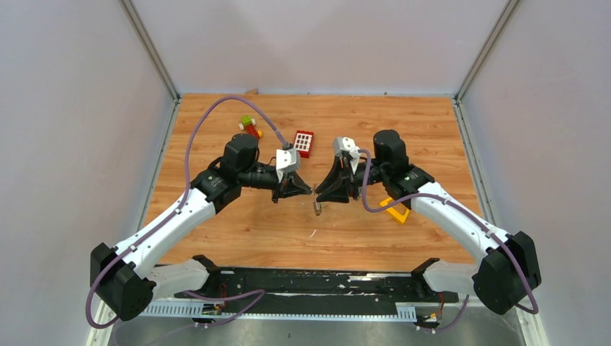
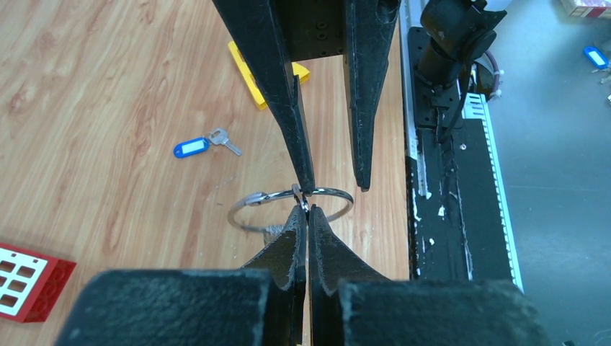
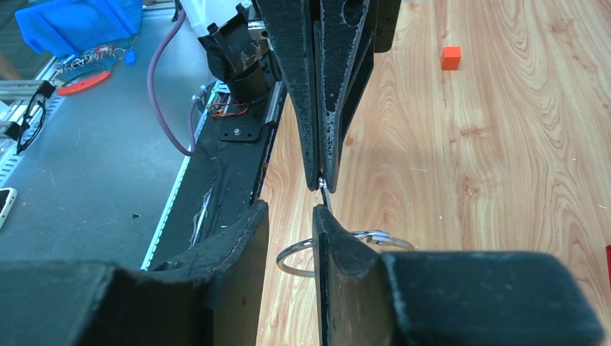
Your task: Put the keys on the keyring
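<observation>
In the left wrist view the silver keyring (image 2: 252, 198) hangs level just past my left gripper (image 2: 308, 210). That gripper is shut on a thin silver piece, seen edge-on, that looks like a key (image 3: 323, 192) meeting the ring's wire. My right gripper (image 3: 290, 209) faces it with its jaws apart. One arc of the keyring (image 3: 371, 234) shows in the gap; the rest is behind one finger. A second key with a blue tag (image 2: 191, 148) lies on the wood. From above, the left gripper (image 1: 308, 192) and right gripper (image 1: 319, 194) meet tip to tip mid-table.
A red brick (image 1: 304, 143) and a small green-and-red toy (image 1: 250, 127) lie behind the grippers. The yellow triangular block (image 1: 395, 210) sits under the right arm. An orange cube (image 3: 451, 58) lies farther off. A black rail (image 1: 310, 285) runs along the near edge.
</observation>
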`<state>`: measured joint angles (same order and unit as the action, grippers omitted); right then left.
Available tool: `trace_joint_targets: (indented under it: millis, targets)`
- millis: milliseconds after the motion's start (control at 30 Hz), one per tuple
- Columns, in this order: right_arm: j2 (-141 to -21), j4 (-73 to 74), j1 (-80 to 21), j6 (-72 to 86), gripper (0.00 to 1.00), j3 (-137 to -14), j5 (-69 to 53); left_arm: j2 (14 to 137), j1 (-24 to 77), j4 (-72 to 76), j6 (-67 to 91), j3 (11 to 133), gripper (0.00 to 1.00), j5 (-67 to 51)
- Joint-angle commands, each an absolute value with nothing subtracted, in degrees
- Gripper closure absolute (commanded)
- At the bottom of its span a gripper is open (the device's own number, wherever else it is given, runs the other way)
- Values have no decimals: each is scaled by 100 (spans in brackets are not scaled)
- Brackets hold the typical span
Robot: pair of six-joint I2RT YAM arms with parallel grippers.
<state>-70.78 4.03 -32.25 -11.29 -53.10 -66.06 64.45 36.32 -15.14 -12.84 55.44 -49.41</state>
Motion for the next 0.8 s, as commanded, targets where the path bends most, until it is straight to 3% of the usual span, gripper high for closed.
trace_joint_targets:
  millis: [0, 767]
  targets:
    - [-7150, 294, -3306, -1253, 71, -5571, -6574, 6277, 3740, -1275, -1468, 5548, 100, -5174]
    - [-6896, 1306, -3272, -2141, 73, -5903, -6638, 6221, 3808, -1232, -1605, 5399, 100, -5065]
